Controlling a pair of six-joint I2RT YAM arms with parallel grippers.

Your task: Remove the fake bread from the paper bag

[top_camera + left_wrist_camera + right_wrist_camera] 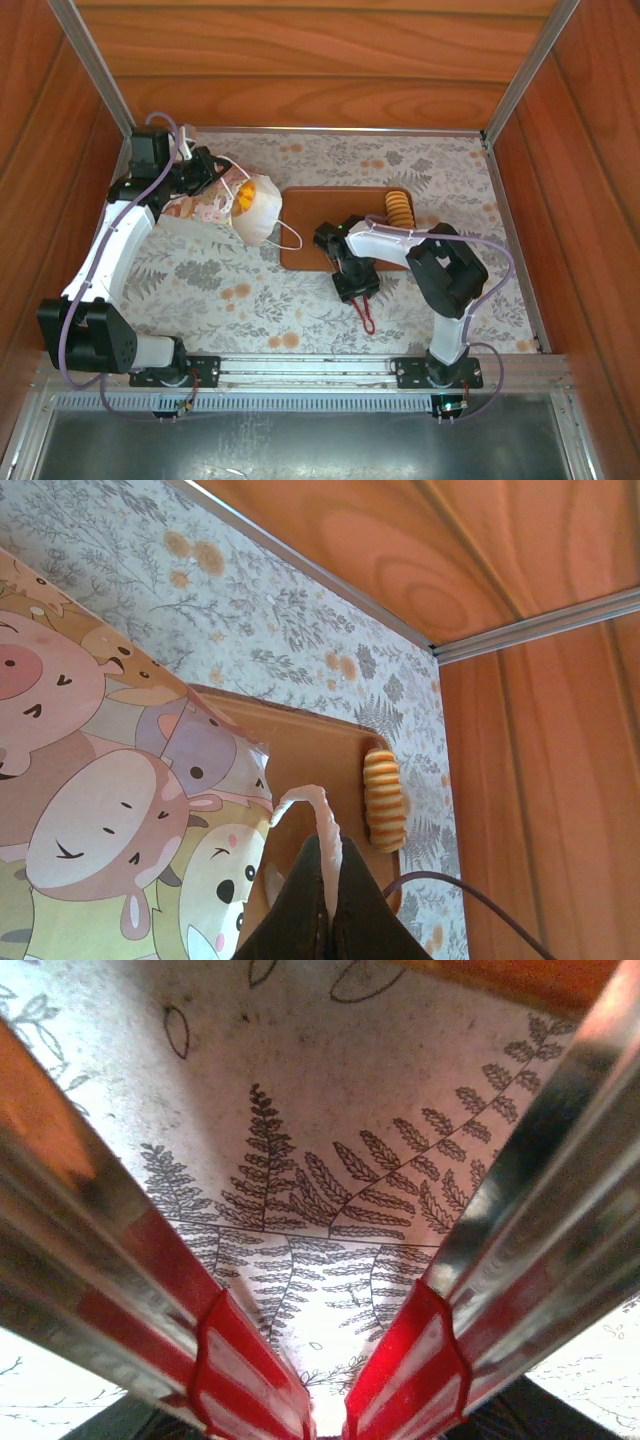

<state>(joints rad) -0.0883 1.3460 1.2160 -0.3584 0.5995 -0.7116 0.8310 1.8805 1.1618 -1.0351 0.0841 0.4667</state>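
Note:
The paper bag lies on its side at the back left, printed with pastel cartoon animals, its white mouth facing the tray. My left gripper is shut on one white cord handle and holds it up; in the top view it is near the bag's mouth. One piece of fake bread, a ridged golden loaf, lies on the tray's far right end. My right gripper hangs over the tray's near edge, half open around metal tongs with red pads. The tong arms stand apart with nothing between them.
The flat brown tray sits mid-table on a floral cloth. The bag's second cord loop rests on the tray's left edge. Wooden walls with metal rails close in the back and both sides.

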